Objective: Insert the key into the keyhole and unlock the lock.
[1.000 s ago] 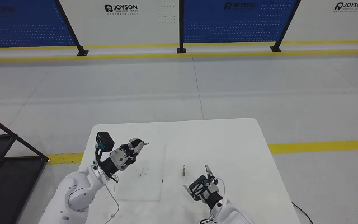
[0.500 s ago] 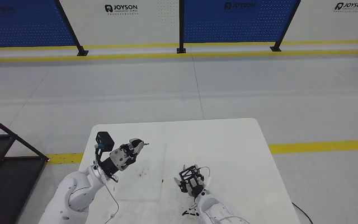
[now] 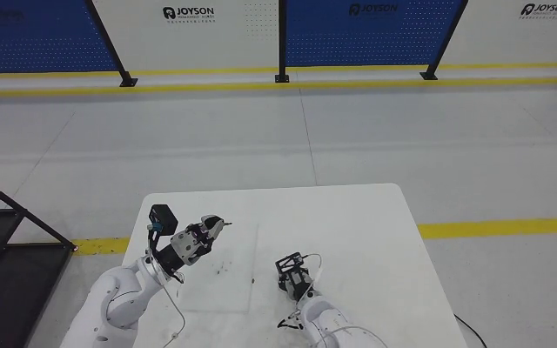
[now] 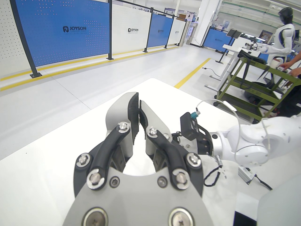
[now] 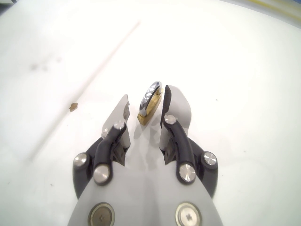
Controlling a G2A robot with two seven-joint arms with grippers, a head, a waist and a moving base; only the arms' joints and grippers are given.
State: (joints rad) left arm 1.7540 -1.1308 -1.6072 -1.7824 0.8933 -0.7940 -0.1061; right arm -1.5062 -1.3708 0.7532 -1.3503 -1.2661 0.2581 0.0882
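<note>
Right gripper sits low over the table, near the centre, with its jaws partly open and holding nothing. The brass lock stands on edge between its fingers, shackle pointing up. It is closer to one finger, with a gap to the other. Left gripper is raised at the far left, well apart, pads pressed together. A thin bit at its tips is too small to identify.
</note>
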